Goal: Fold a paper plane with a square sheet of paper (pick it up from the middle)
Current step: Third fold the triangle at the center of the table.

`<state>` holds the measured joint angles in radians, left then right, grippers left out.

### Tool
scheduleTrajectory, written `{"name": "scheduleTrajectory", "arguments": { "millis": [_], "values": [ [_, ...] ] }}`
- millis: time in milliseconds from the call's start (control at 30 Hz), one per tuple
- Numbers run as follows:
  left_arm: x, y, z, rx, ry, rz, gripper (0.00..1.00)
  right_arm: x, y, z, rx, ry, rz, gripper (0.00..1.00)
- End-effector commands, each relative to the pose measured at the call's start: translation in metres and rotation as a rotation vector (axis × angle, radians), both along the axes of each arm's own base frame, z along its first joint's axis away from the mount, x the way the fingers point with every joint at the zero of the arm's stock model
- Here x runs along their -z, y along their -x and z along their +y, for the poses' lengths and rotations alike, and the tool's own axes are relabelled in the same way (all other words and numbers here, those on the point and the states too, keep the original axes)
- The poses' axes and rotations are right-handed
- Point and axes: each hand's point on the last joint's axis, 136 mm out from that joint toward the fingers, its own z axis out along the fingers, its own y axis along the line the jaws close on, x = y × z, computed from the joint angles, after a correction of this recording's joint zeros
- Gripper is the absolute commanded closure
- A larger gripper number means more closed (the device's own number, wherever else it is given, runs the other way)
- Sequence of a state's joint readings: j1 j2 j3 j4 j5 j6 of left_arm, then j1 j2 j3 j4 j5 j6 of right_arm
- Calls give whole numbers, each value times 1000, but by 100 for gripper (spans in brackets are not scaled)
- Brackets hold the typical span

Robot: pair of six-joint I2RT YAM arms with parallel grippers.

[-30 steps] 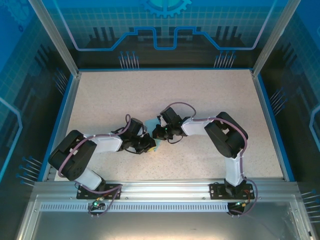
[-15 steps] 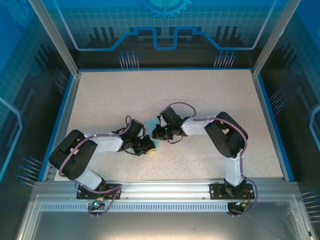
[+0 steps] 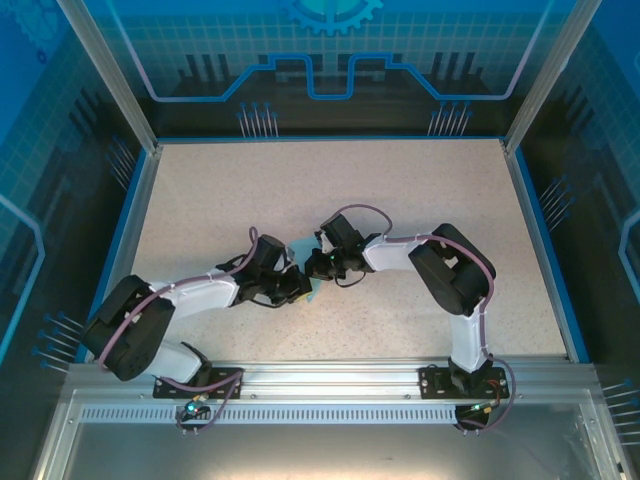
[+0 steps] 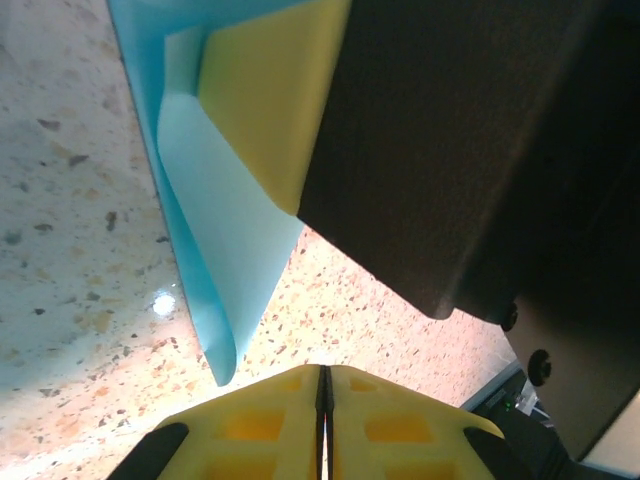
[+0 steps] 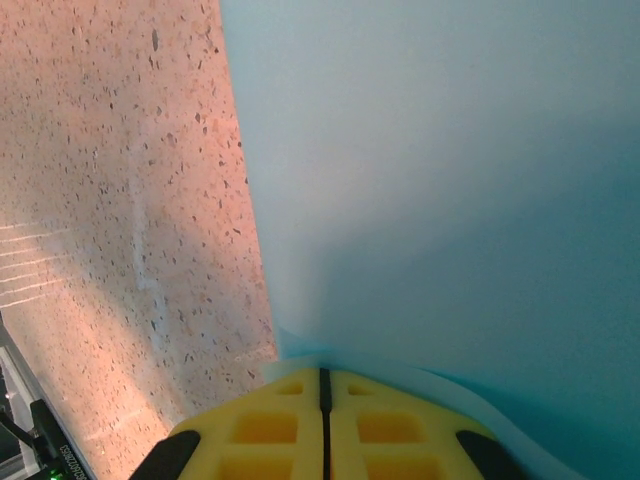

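Note:
The square sheet of paper (image 3: 299, 249), light blue, lies on the table between my two grippers, mostly hidden under them. In the left wrist view the paper (image 4: 230, 250) shows doubled layers with a rounded, curled edge that narrows to a point. My left gripper (image 4: 323, 372) is shut with nothing between its yellow fingertips, just short of that point. A yellow finger (image 4: 270, 110) of the right gripper rests on top of the paper. In the right wrist view my right gripper (image 5: 322, 375) is shut, its tips lying on the paper (image 5: 450, 180).
The speckled beige table (image 3: 400, 190) has a blue rim and aluminium posts around it. Both arms meet at the table's middle (image 3: 305, 275). Open surface lies toward the back and on both sides.
The left arm has stretched out lower, its elbow swinging left and toward the near edge, and its gripper rose slightly over the same place. The right arm has stayed still.

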<state>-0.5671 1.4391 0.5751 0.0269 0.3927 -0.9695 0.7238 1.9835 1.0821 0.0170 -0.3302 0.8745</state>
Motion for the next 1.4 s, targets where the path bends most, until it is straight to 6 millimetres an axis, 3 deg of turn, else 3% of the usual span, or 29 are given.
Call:
{"name": "scheduleTrajectory", "arguments": {
  "millis": [0, 433, 1367],
  "values": [
    [1, -4, -9, 16, 2, -1, 91, 51, 17, -30, 41, 156, 114, 95],
    [23, -10, -1, -22, -89, 23, 91, 52, 18, -31, 41, 158, 117, 95],
    [40, -6, 12, -23, -181, 56, 91, 50, 16, -30, 48, 156, 115, 94]
  ]
}}
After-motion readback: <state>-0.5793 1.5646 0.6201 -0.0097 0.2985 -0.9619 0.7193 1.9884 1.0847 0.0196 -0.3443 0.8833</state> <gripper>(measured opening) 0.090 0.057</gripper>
